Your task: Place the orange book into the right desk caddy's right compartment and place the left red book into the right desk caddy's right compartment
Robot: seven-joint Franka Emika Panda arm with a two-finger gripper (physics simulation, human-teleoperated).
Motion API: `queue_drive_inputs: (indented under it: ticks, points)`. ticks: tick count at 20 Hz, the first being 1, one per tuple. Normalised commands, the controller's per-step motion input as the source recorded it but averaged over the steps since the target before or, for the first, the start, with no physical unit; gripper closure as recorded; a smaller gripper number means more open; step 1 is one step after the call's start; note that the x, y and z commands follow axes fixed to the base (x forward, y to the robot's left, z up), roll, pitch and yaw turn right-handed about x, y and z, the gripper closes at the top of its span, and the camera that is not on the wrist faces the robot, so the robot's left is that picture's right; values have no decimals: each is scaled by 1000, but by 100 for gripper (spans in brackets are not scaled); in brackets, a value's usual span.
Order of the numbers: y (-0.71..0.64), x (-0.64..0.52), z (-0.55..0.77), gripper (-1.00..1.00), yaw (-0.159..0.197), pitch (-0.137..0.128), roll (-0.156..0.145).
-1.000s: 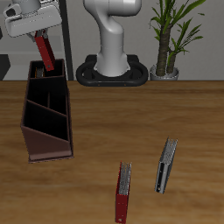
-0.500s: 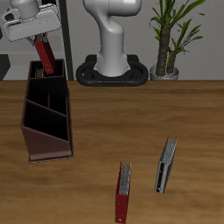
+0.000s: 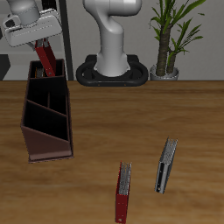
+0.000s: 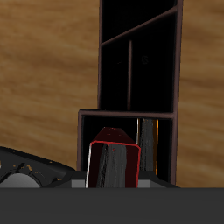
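Red book [image 3: 45, 58] hangs tilted in my claw [image 3: 39, 39] at the upper left of the exterior frame, pinched between my fingers, its lower end over the right desk caddy's [image 3: 45, 120] far compartment. Orange book [image 4: 154, 147] already stands inside that compartment. Another red book [image 3: 122, 192] and a dark grey book [image 3: 165, 164] stand near the table's front edge.

Simulated office-like desk: wooden table [image 3: 175, 114], desk caddy [image 3: 45, 118], books, potted plant [image 3: 171, 35].
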Motion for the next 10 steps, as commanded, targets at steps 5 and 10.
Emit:
queue_drive_inputs:
  ticks: [5,10]
  points:
    - [148,-99,28,100,61,-31,22]
    - [-65,-54,46,100,77,-30,-43]
